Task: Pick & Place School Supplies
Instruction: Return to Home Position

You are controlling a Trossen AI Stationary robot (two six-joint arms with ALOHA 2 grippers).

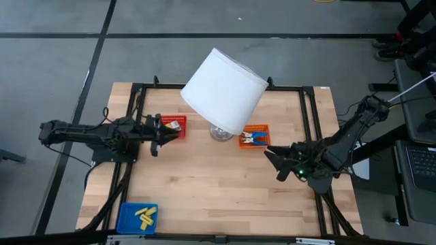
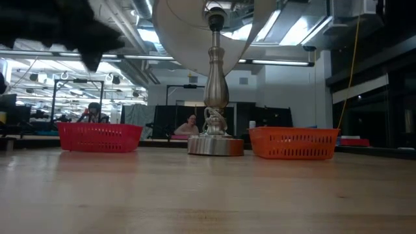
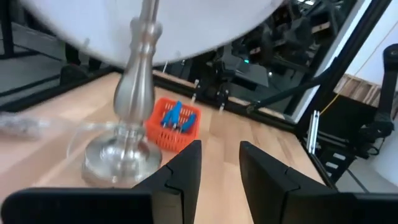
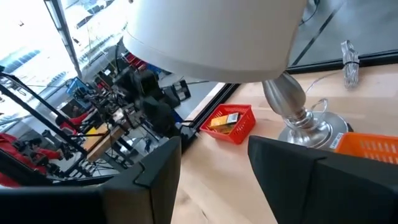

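Observation:
Yellow-orange packets [image 4: 225, 120] lie in the red mesh basket [image 1: 174, 124]. Blue-handled metal tools [image 3: 173, 116] lie in the orange mesh basket [image 1: 255, 137]. Yellow sticks [image 1: 144, 215] lie in the blue tray [image 1: 127, 219] at the near left corner. My left gripper [image 1: 165, 135] hovers at the red basket's left side, above the table, open and empty; in its wrist view [image 3: 220, 167] it faces the orange basket. My right gripper [image 1: 271, 160] is open and empty, to the near right of the orange basket, and in its wrist view [image 4: 214, 168] it faces the red basket.
A lamp stands between the two baskets on its round metal base [image 1: 219, 133], and its big white tilted shade [image 1: 223, 88] overhangs the far middle of the table. Its cord [image 3: 37, 126] trails off beside the base. Bare wood [image 1: 218, 190] spans the near half.

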